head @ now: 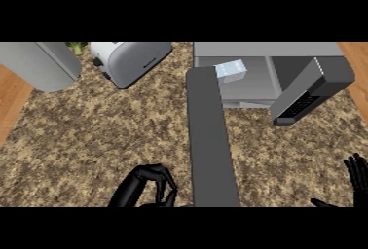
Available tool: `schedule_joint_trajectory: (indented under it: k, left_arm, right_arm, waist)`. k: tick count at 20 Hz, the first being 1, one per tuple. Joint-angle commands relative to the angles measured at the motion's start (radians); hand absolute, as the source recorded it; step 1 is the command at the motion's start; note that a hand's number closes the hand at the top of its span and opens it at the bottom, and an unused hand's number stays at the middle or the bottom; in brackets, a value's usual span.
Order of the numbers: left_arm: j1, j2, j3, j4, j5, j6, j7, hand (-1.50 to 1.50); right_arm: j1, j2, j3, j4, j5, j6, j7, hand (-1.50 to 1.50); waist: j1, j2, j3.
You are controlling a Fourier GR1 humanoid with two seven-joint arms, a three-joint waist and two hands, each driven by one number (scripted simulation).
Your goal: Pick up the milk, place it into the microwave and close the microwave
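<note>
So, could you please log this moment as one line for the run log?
milk: inside microwave | microwave door: open | left hand: curled, holding nothing | right hand: open, at right edge

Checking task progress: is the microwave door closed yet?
No. The microwave door stands swung wide open toward the robot, and the milk carton sits inside the microwave.

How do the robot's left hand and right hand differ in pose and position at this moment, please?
The left hand has its fingers curled in, while the right hand has its fingers straight and pointing up. The left hand sits just left of the open microwave door; the right hand rests at the view's right edge, only partly in view. Both are black, hold nothing, and lie low over the speckled counter, away from the milk inside the microwave.
</note>
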Motion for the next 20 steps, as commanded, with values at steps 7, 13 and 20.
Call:
schedule_joint_trajectory:
  k: [7, 13, 20]
  left_arm:
    - [-0.251, -0.009, -0.129, 0.265, -0.067, -0.149, 0.211, 1.50]
    - [-0.383, -0.009, -0.369, 0.451, 0.021, -0.003, 0.149, 1.50]
    - [-0.470, -0.009, -0.554, 0.470, 0.209, 0.188, 0.079, 1.50]
  right_arm:
    - [0.041, -0.036, 0.000, -0.028, -0.047, 0.137, -0.060, -1.50]
    - [0.032, -0.075, 0.010, -0.001, -0.038, 0.170, -0.109, -1.50]
    - [0.018, -0.126, 0.045, -0.136, -0.076, 0.240, -0.023, -1.50]
  waist:
    - [-0.017, 0.002, 0.001]
    - [-0.026, 0.006, 0.000]
    - [-0.060, 0.009, -0.003]
